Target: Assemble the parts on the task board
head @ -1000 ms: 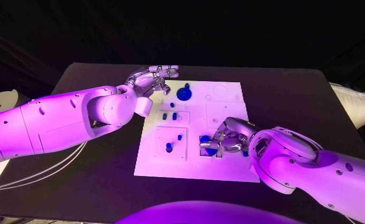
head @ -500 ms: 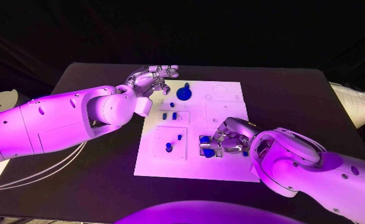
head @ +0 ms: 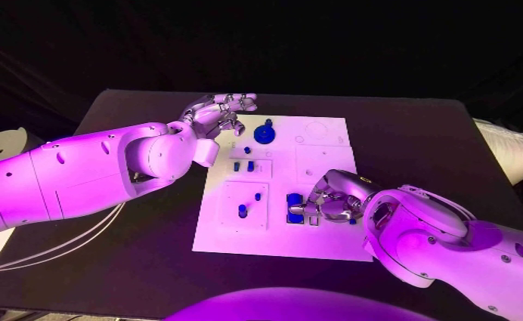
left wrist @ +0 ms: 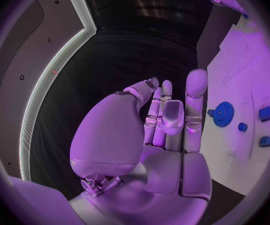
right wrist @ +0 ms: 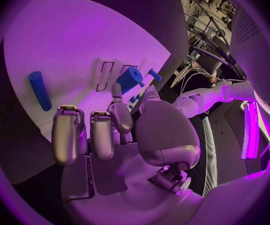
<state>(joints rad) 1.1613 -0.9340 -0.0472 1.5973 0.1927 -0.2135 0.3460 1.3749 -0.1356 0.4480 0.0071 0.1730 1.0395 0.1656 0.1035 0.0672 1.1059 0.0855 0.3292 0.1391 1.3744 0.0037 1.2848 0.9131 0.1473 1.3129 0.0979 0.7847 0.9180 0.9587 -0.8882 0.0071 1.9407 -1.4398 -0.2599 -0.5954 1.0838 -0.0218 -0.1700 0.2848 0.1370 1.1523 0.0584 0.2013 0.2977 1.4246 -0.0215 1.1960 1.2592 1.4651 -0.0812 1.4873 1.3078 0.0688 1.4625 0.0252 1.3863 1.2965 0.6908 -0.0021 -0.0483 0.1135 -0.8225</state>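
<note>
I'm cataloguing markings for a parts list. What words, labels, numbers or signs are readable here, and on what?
None can be read.
White task board: only thin outlines, no lettering visible.
Blue gear and other blue parts: no markings visible.
Left hand, right hand and arms: no labels visible.

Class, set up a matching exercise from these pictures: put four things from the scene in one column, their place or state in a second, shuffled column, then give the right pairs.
Things:
1. left hand
2. right hand
3. blue gear
4. task board

Place or state:
A. white plate in the middle of the table
B. at the board's far left corner, holding nothing
C. on the far part of the board
D. over the board's near right part

Pairs: 1-B, 2-D, 3-C, 4-A
</note>
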